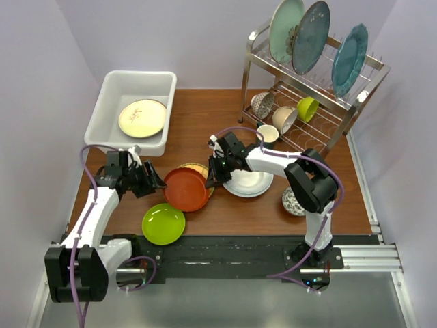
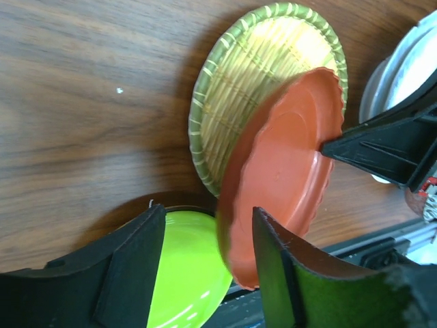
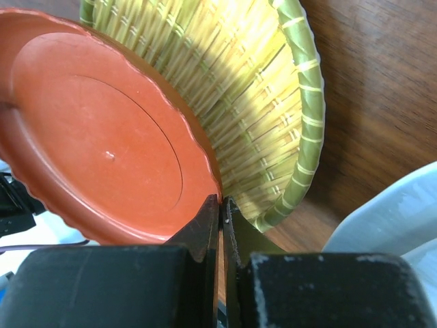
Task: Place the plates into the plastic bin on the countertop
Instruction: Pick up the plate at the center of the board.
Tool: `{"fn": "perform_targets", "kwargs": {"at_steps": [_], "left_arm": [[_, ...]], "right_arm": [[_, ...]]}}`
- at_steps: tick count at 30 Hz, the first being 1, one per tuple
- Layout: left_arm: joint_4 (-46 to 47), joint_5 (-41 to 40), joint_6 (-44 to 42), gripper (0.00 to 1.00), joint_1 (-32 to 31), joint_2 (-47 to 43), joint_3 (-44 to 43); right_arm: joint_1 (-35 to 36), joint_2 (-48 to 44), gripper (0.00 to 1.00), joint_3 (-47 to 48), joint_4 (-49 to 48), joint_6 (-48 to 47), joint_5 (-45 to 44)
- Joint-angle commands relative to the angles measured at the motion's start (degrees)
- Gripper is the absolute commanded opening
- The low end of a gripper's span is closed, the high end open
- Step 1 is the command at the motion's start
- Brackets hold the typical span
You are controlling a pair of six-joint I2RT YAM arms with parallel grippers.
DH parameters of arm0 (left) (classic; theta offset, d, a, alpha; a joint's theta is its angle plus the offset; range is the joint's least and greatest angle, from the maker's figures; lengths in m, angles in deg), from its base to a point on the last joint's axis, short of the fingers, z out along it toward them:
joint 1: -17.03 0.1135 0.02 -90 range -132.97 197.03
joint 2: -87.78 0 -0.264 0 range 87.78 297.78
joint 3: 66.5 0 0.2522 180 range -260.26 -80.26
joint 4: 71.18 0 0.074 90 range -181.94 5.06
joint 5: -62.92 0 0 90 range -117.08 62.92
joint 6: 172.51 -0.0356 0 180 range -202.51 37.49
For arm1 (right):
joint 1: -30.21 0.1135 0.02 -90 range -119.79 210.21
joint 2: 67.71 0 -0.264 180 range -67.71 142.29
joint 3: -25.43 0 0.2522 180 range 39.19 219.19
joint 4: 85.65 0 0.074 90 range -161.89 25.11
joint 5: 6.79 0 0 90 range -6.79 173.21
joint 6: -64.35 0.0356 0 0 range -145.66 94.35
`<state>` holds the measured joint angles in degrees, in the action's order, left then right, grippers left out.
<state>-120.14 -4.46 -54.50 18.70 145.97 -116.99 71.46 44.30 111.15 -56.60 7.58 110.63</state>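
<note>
White plastic bin [image 1: 113,92] sits at the far left of the wood-grain worktop [image 1: 205,109], with a cream plate [image 1: 142,117] lying flat inside it. Just in front of it the left gripper [image 1: 147,179] hovers, jaws released and holding nothing. A lime green plate [image 1: 163,223] lies near the front edge. Next along, the red-brown plate [image 1: 186,189] overlaps the woven yellow plate [image 2: 252,75]. The right gripper [image 1: 212,179] has its jaws clenched on the red-brown plate's rim. A white plate [image 1: 248,183] lies just to the right.
</note>
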Motion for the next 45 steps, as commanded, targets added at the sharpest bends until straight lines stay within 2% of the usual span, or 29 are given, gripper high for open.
{"fn": "perform_targets", "kwargs": {"at_steps": [1,3,14,17,18,20,21,23,24,27,35,45], "left_arm": [[3.47,4.19,1.17,0.56,-0.35,0.43,0.43],[3.65,5.07,1.08,0.55,-0.27,1.04,0.69],[4.61,8.85,-0.06,0.38,-0.27,2.71,2.8],[4.79,9.56,-0.59,0.14,-0.27,2.63,2.54],[4.79,9.9,-0.59,0.0,-0.27,2.54,2.54],[4.7,9.91,-0.67,0.0,-0.27,2.28,2.19],[4.62,9.82,-0.68,0.0,-0.35,2.19,2.1],[4.18,9.3,-0.76,0.0,-0.27,1.66,1.58],[4.0,8.86,-0.76,0.0,-0.27,1.49,1.31],[3.47,8.15,-0.68,0.0,-0.27,0.78,0.52],[0.93,4.9,-1.73,0.0,-0.27,1.3,-5.36],[1.36,3.32,-2.79,0.0,-0.27,6.75,-12.83]], "right_arm": [[0.32,-3.11,0.0,-0.16,-1.75,0.61,-0.52],[0.32,-3.02,0.0,-0.07,-1.84,0.6,-0.35],[0.32,-3.37,0.0,-0.77,-3.95,1.83,0.7],[0.23,-3.46,0.0,-1.04,-4.56,2.01,1.32],[0.32,-3.72,0.04,-1.73,-5.09,2.1,1.84],[0.32,-4.6,0.14,-2.61,-7.02,2.54,2.37],[0.32,-5.04,0.33,-3.23,-7.55,2.63,2.29],[0.23,-6.27,0.49,-3.85,-8.43,2.36,1.76],[0.23,-6.62,0.61,-4.11,-8.52,2.19,1.41],[0.32,-8.29,0.75,-4.9,-8.87,1.92,0.44],[0.32,-11.19,0.84,-7.01,-11.24,1.75,-0.79],[0.23,-16.64,0.9,-11.31,-18.18,1.13,1.75]]}}
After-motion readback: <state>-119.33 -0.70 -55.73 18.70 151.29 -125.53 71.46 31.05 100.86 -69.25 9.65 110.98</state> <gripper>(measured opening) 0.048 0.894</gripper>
